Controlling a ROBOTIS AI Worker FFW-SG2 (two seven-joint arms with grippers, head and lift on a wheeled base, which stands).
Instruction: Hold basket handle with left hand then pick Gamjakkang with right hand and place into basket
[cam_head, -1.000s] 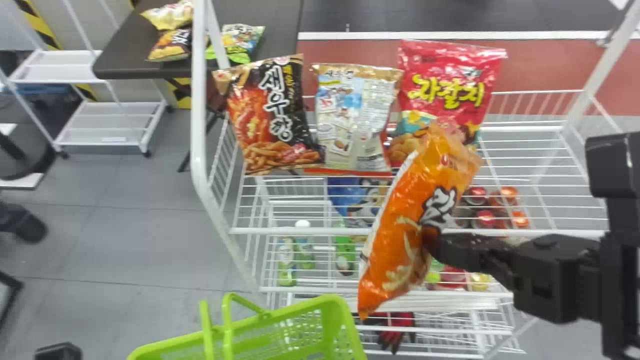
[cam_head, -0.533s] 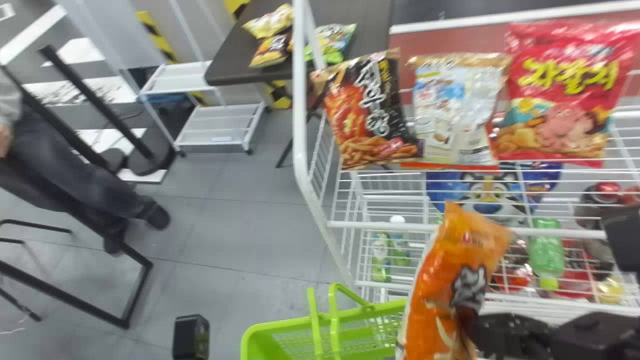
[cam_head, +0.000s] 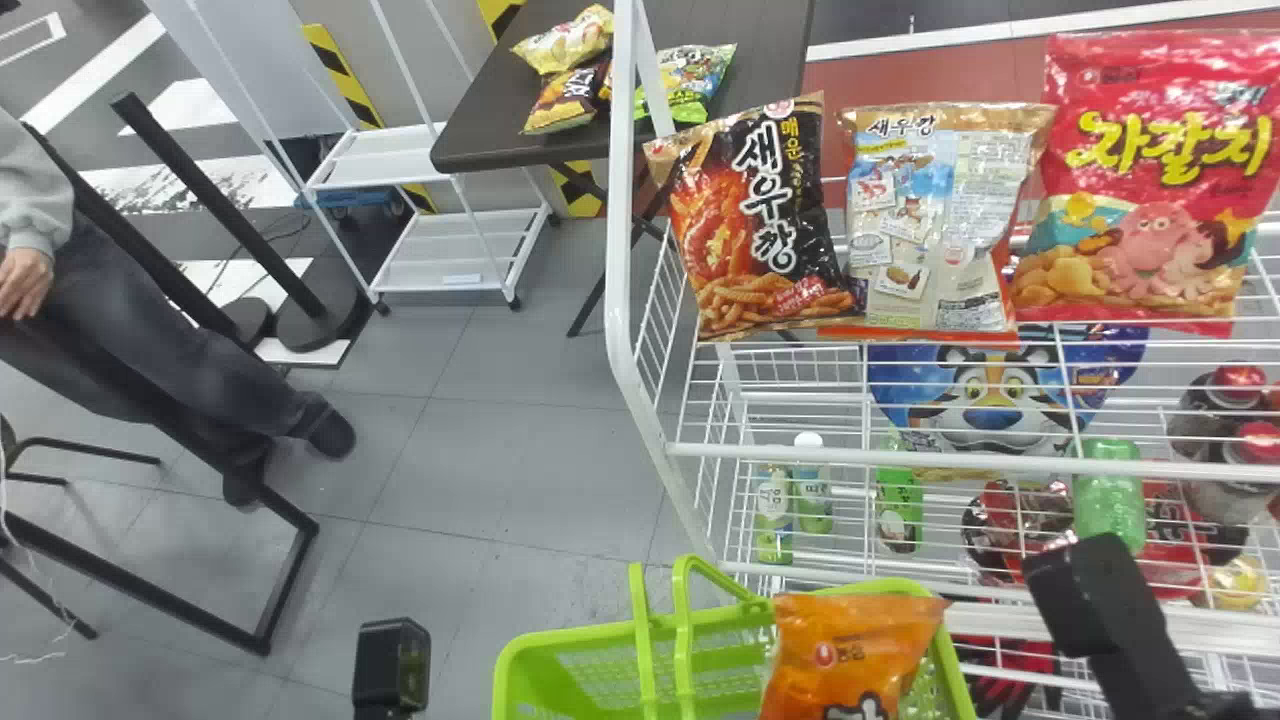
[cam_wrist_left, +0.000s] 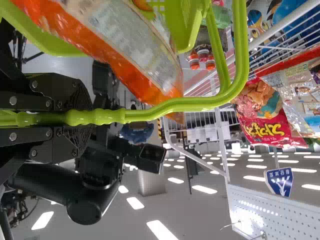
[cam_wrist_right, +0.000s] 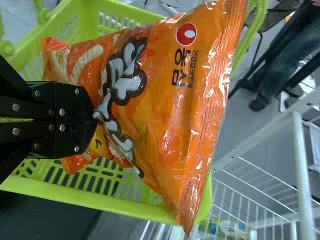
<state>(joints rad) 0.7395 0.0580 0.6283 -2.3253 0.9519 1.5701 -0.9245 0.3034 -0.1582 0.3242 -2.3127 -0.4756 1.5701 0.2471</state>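
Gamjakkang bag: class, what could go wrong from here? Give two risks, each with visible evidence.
The bag might snag as it goes in: its end reaches across the rim of the basket.

The basket might swing or tilt if the bag pushes it, since the left gripper pinches just a slim handle.

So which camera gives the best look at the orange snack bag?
The right wrist view: there the orange snack bag shows most of its front, pinched by the right pincer. The head view shows one end, cut off by the bottom edge; the left wrist view shows its pale printed back, partly cut off.
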